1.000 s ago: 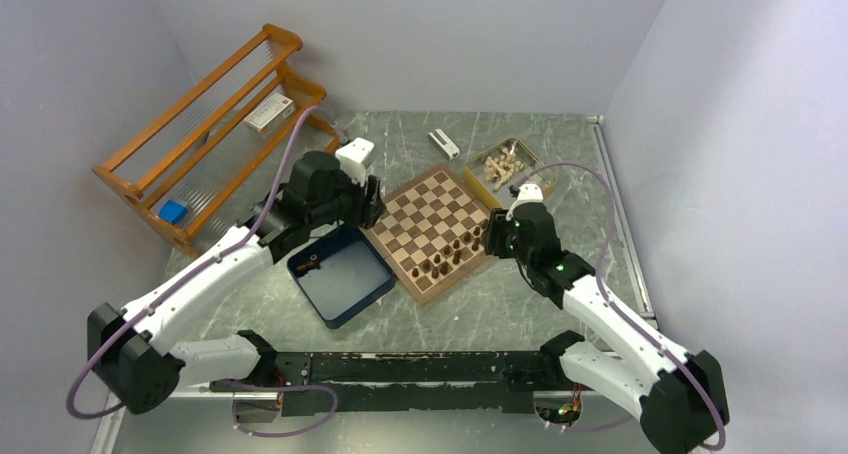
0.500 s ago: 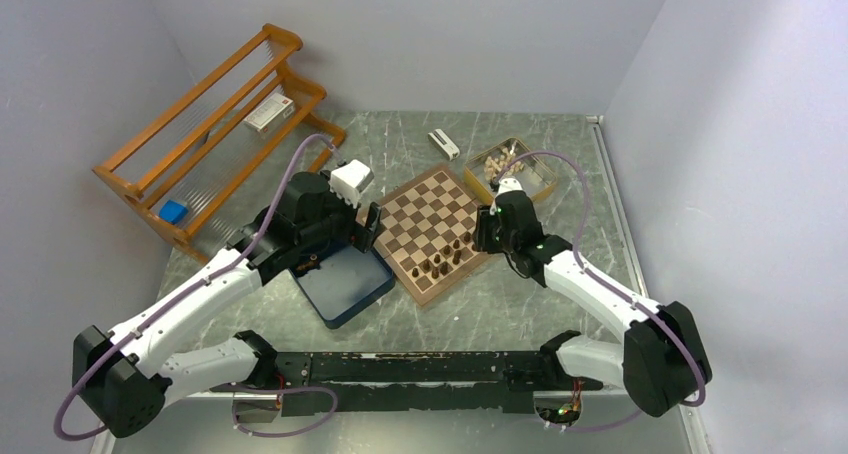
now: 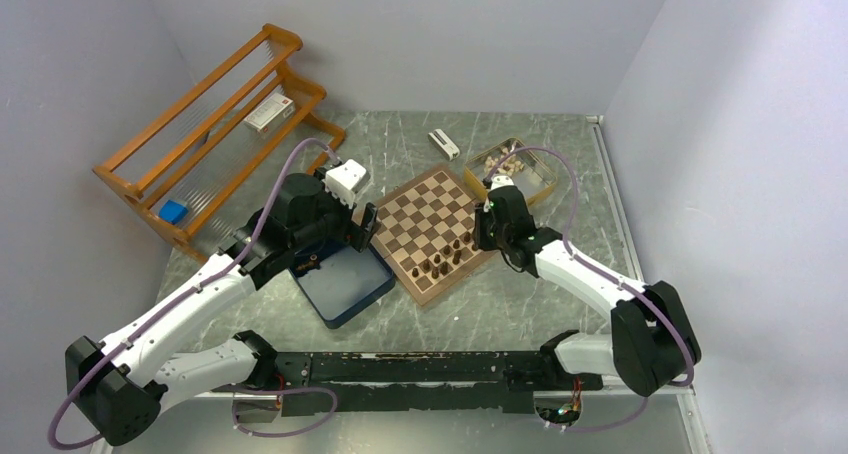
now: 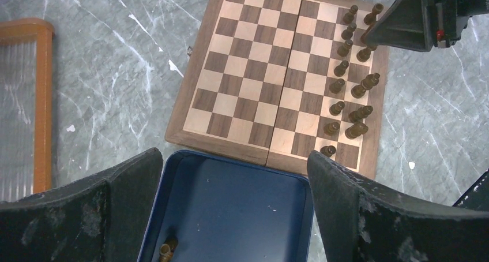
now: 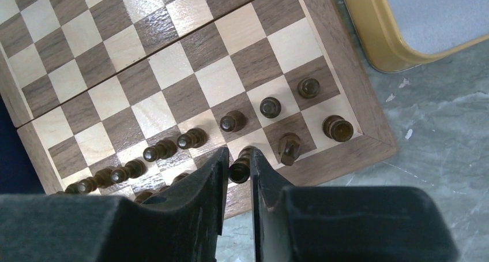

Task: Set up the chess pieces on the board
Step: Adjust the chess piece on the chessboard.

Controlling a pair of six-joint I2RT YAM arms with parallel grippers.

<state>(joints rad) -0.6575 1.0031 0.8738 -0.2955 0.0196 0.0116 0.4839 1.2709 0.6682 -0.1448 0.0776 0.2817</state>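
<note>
Chess pieces [image 3: 440, 265] stand on the board [image 3: 425, 209].

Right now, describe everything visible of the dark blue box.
The dark blue box is a shallow, open square tray with rounded corners and a raised rim. It lies flat on the grey marbled table, one edge close beside the chessboard's border. Inside sits one dark brown chess piece, near a corner. The open left gripper hovers above it.

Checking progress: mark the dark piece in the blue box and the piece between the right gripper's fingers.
Boxed piece [image 4: 166, 251]: left wrist view, on its upper end.
Flanked piece [image 5: 240, 168]: right wrist view, on its rounded top.
</note>
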